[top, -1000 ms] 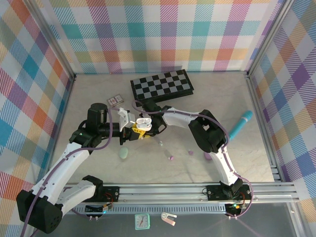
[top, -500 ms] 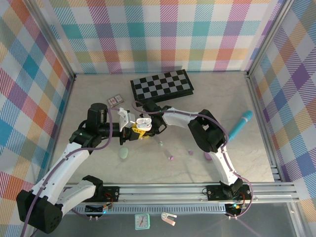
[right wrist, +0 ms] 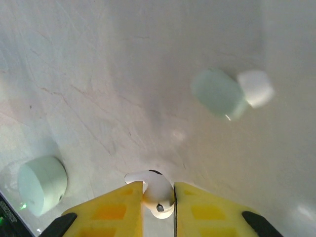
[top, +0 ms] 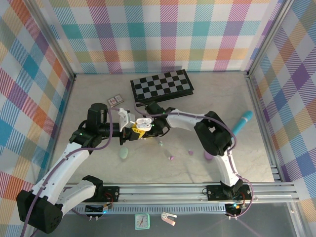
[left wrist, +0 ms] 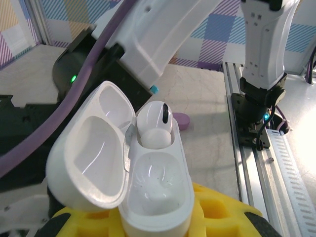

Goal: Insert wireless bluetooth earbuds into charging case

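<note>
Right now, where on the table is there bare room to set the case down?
Bare: the back right, between the checkerboard and the teal tube; the back left, between the left wall and the small card. Crowded: the centre, where the left pincer holding the white case meets the right pincer gripping an earbud, with the mint case and lilac bits in front.

Glossy plastic case [left wrist: 158,197], matt table [right wrist: 98,74] — smooth

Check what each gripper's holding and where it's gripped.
The left gripper clamps the open white case by its lower body. The right gripper pinches a white earbud across its body, between the fingertips.
</note>
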`<act>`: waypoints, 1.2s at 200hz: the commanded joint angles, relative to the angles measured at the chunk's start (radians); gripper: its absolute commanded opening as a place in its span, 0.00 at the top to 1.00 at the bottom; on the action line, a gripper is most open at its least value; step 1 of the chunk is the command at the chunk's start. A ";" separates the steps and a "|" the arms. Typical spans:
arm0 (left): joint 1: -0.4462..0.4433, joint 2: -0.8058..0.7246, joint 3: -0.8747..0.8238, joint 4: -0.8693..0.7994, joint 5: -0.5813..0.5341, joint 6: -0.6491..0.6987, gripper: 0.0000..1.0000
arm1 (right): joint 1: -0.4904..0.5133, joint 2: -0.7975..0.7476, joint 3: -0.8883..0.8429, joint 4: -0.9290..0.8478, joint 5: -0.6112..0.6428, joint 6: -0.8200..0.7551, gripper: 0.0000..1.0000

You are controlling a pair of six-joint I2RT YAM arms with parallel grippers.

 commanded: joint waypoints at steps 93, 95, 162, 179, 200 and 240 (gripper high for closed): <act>0.008 0.072 -0.005 0.017 -0.006 0.002 0.92 | -0.160 -0.516 -0.230 -0.008 0.319 -0.277 0.80; 0.007 0.073 -0.005 0.017 -0.010 0.002 0.92 | -0.160 -0.523 -0.228 -0.012 0.318 -0.287 0.80; 0.008 0.141 -0.006 0.007 -0.039 0.008 0.92 | -0.041 -0.660 -0.170 -0.065 0.449 -0.543 0.82; 0.008 0.147 -0.007 0.004 -0.040 0.009 0.92 | -0.011 -0.684 -0.172 -0.036 0.459 -0.581 0.82; 0.008 0.152 -0.007 -0.003 -0.042 0.011 0.93 | 0.024 -0.701 -0.170 -0.006 0.471 -0.615 0.82; 0.008 0.147 -0.015 0.003 -0.023 0.014 0.93 | 0.075 -0.714 -0.153 0.027 0.457 -0.704 0.82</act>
